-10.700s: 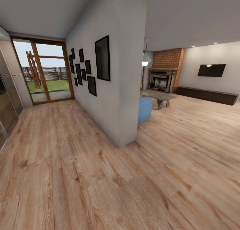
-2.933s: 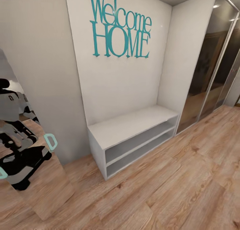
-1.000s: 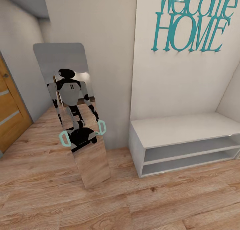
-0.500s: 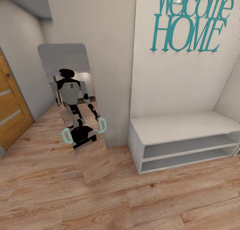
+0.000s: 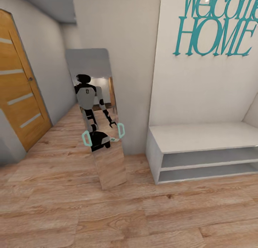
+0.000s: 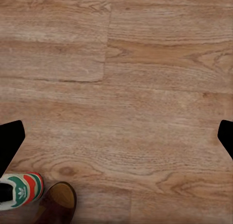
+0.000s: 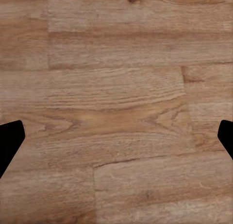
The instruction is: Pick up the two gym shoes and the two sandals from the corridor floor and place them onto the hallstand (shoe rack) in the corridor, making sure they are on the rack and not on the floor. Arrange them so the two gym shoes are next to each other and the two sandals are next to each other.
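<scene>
— Count for the head view?

— One hallstand [image 5: 200, 136], lower right of the frame, standing on the corridor floor [image 5: 143, 219]. Two long open shelves, one above the other, under a flat top. One pale back panel [image 5: 200, 90] rising behind it, with one set of teal lettering [image 5: 215, 25] at the upper right, cut off by the frame edge.

— And to the left of that?

— One mirror [image 5: 111, 169], centre of the frame, leaning against the wall just beside the hallstand's end. One reflection [image 5: 89, 108] of the robot inside it. One wooden door [image 5: 18, 86] at the far left, with four pale bars across it.

— Shoes?

— Seen from the left wrist: one gym shoe [image 6: 19, 190], heel end only, white with green and red-orange stripes, lying on the planks. One sandal [image 6: 60, 202] just beside it, brown, also only partly visible. Impossible to tell whether touching. Both close to one finger of the left gripper [image 6: 116, 141], outside the gap.

— State of that pincer?

— Released. Two black fingertips [image 6: 9, 141] spread wide, bare planks between them, nothing grasped.

— Right side?

— Right gripper [image 7: 116, 141] likewise released: two fingertips [image 7: 9, 141] far apart, wood grain and knots across the gap.
</scene>
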Tool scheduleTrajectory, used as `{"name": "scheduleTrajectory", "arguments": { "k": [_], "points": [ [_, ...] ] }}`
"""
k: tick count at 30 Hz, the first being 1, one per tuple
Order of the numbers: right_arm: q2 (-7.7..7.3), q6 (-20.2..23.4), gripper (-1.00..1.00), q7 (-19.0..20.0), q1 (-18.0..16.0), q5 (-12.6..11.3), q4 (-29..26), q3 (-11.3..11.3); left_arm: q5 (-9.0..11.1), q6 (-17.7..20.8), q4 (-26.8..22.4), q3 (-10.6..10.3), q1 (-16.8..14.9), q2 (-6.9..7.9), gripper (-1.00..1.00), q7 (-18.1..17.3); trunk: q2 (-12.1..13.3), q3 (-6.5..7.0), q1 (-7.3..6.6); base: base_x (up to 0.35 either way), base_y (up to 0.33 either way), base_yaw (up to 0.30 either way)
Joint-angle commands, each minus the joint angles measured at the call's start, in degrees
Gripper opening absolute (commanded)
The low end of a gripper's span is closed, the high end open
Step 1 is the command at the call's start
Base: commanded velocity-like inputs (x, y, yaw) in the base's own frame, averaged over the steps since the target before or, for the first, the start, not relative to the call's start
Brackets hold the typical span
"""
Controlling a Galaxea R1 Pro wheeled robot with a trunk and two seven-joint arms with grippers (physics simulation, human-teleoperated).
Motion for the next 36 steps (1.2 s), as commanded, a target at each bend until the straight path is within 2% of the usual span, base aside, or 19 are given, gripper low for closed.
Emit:
{"name": "scheduleTrajectory", "arguments": {
  "k": [1,13,29,36],
  "points": [
    [-0.01,-0.17,1.0,-0.02,-0.02,0.02,0.02,-0.01,0.33,-0.18,0.06,-0.05,-0.04,0.0,1.0,0.05,-0.03,-0.05,-0.01,-0.014,0.0,0.103],
    [0.02,-0.17,1.0,-0.03,-0.02,0.02,0.02,-0.04,0.33,-0.18,0.06,-0.05,-0.04,0.0,1.0,0.05,-0.03,-0.05,-0.01,-0.027,0.007,0.027],
    [0.0,-0.17,1.0,-0.02,-0.02,0.02,0.02,0.01,0.33,-0.18,0.06,-0.05,-0.04,0.0,1.0,0.05,-0.03,-0.05,-0.01,-0.26,0.121,0.001],
    [0.01,-0.17,1.0,-0.02,-0.02,0.02,0.02,0.01,0.33,-0.15,0.06,-0.05,-0.04,0.01,1.0,0.05,-0.03,-0.05,-0.01,-0.1,0.07,0.0]
  ]
}}
